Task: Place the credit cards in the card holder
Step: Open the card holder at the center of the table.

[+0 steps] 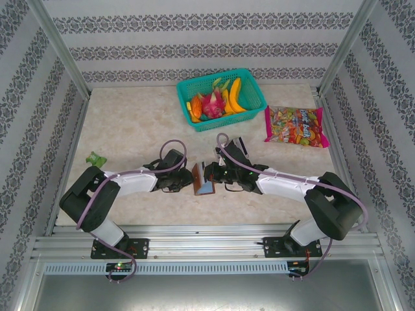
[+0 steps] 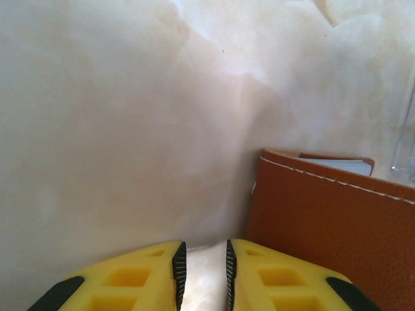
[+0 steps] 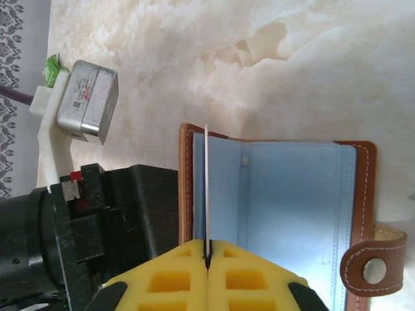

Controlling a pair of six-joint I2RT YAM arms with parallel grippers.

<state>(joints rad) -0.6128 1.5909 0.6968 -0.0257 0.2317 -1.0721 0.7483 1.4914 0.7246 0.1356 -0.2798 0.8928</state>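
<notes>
The brown card holder (image 1: pixel 203 183) stands open between my two grippers, propped on edge on the table. In the right wrist view its grey-blue inner slots (image 3: pixel 285 207) face me, with the snap tab at lower right. My right gripper (image 3: pixel 207 249) is shut on a credit card (image 3: pixel 206 188), seen edge-on as a thin pale line over the holder's left inner panel. My left gripper (image 2: pixel 205 259) is slightly open with only bare table between its pads. The holder's brown outer face (image 2: pixel 324 220) stands just to the right of it. In the top view the left gripper (image 1: pixel 187 176) and right gripper (image 1: pixel 212 173) flank the holder.
A teal basket (image 1: pixel 254 86) of toy fruit stands at the back centre. A colourful candy bag (image 1: pixel 296 126) lies at the right, a small green item (image 1: pixel 96 159) at the left. A clear plastic box edge (image 2: pixel 405 142) shows behind the holder. The left arm's wrist camera (image 3: pixel 87 97) is close beside the holder.
</notes>
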